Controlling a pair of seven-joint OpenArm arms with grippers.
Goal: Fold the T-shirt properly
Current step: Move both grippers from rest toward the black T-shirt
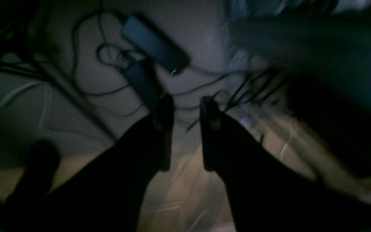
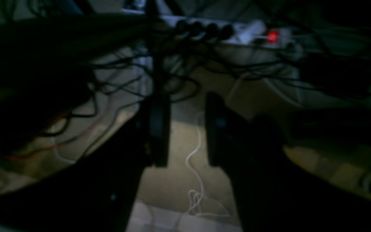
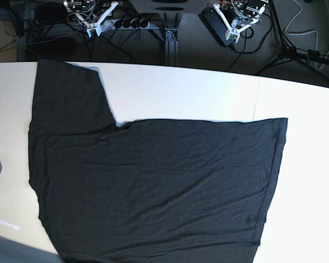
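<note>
T-shirt (image 3: 153,186) lay spread flat on the white tabletop (image 3: 186,90), plain black side up, filling most of the base view. One short sleeve (image 3: 68,98) stretched toward the far left corner of the tabletop; the straight hem (image 3: 274,175) ran down the right side. A few soft wrinkles crossed the cloth, no fold visible.

Both arms sat back beyond the far edge of the tabletop, well apart from the shirt. Left gripper (image 1: 185,129): jaws stood partly open, a clear gap between the two dark fingers, nothing between them. It looked down on the floor, with black cables (image 1: 108,61) and a dark oblong box (image 1: 155,45) below; picture dim and blurred.

Right gripper (image 2: 185,129): jaws likewise parted, empty. Beneath it a white cord (image 2: 198,180) lay on the floor, and farther off a power strip (image 2: 237,32) with a red light.
</note>
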